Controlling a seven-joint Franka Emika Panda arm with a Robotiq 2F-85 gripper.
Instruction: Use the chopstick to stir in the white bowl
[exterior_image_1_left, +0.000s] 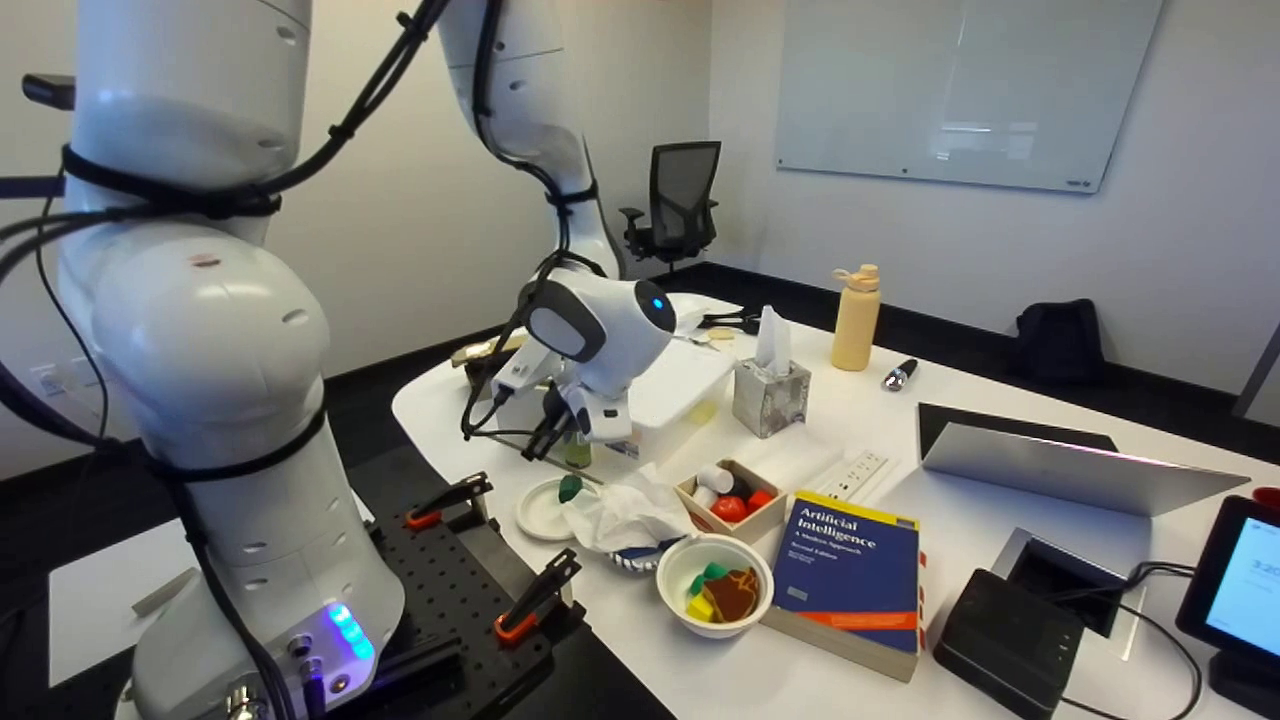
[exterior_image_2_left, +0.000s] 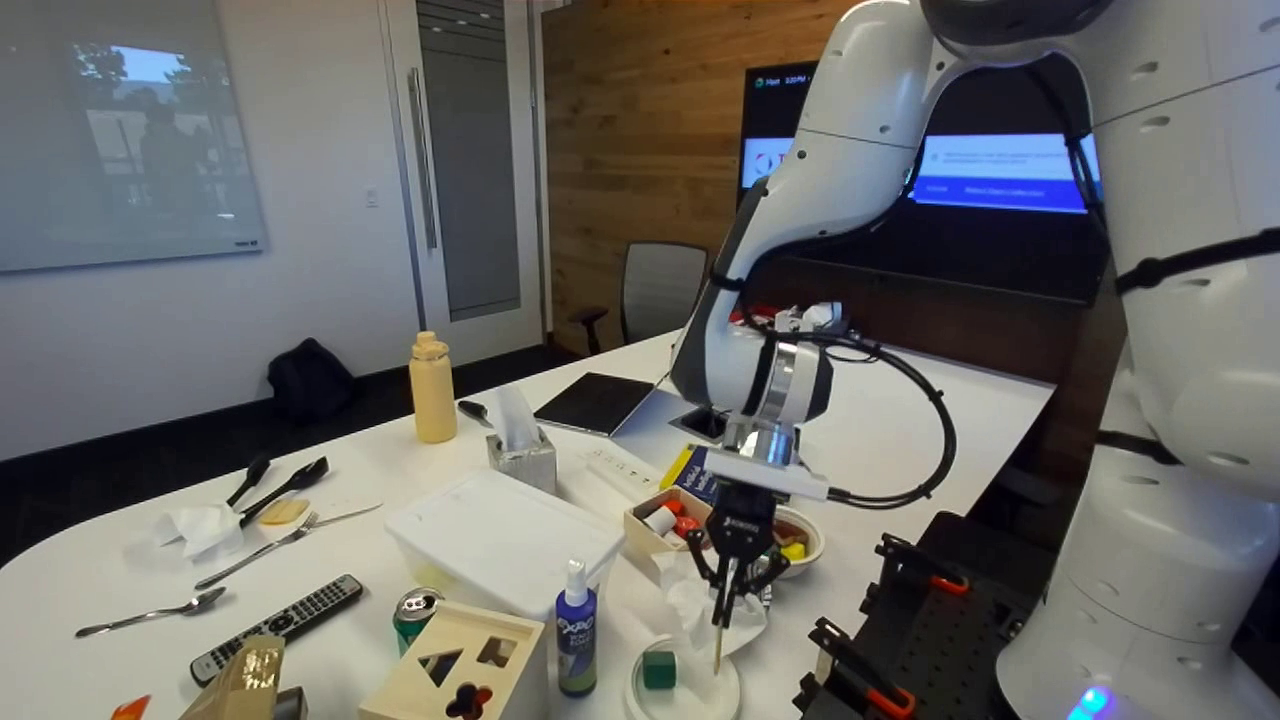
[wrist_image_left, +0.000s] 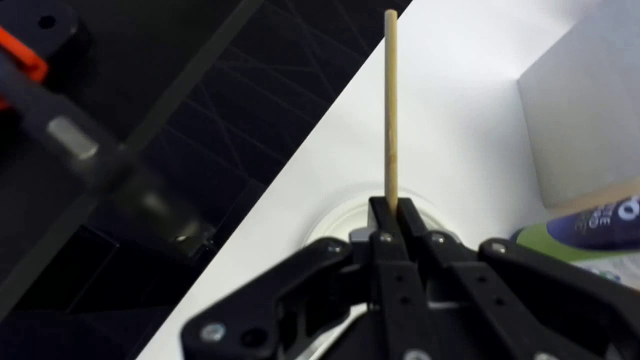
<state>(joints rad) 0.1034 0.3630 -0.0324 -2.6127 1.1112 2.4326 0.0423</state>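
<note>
One chopstick (wrist_image_left: 391, 110) in claw (wrist_image_left: 393, 204), near table edge (wrist_image_left: 296, 162).

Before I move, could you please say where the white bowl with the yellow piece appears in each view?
In an exterior view: white bowl, low, just right of centre.
In an exterior view: white bowl, right of centre, partly hidden.
Wrist view: not in it.
Landmark all share: white plate.

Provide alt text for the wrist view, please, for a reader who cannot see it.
The black gripper is closed on a slender tan chopstick extending toward the top. Behind it are a white tabletop and part of a pale round dish, with a blue-and-green bottle at right.
</note>
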